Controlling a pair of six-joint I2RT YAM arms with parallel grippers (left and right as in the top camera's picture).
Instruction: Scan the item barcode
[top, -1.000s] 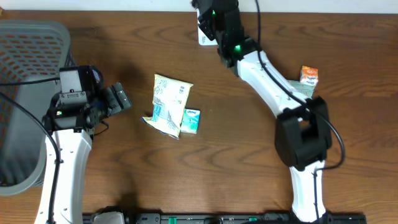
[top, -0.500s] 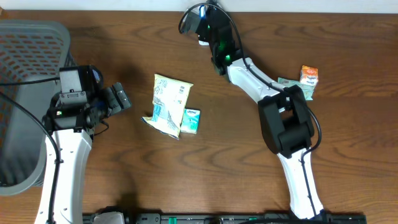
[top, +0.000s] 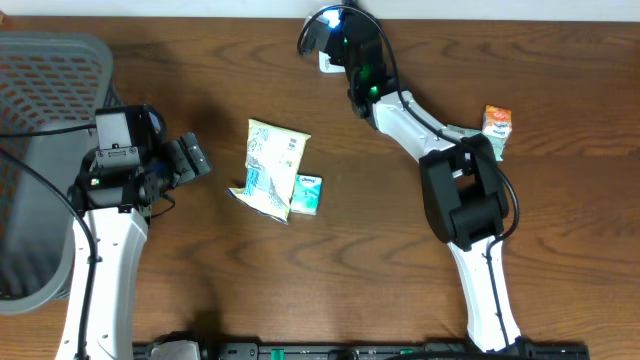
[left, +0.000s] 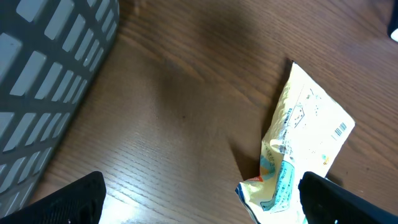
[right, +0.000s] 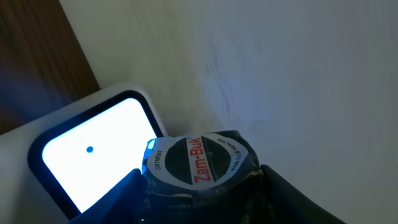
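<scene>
My right gripper (right: 199, 194) is shut on a small round Zam-Buk ointment tin (right: 196, 163), its dark fingers (right: 121, 196) pressing both sides. The tin sits close in front of the white scanner (right: 43, 180), whose window (right: 93, 149) glows bright with a blue dot. From overhead, the right gripper (top: 335, 30) is at the table's far edge, over the scanner (top: 326, 64). My left gripper (top: 190, 158) hangs open at the left, its fingertips (left: 69, 200) wide apart over bare wood, with nothing between them.
A yellow snack packet (top: 272, 165) with a barcode (left: 340, 129) lies mid-table beside a small tissue pack (top: 307, 193). An orange carton (top: 496, 122) stands at the right. A grey mesh basket (top: 45, 120) fills the left edge.
The right arm's elbow swung inward and its gripper shifted slightly along the far edge, still holding the tin at the scanner. The left arm has not moved.
</scene>
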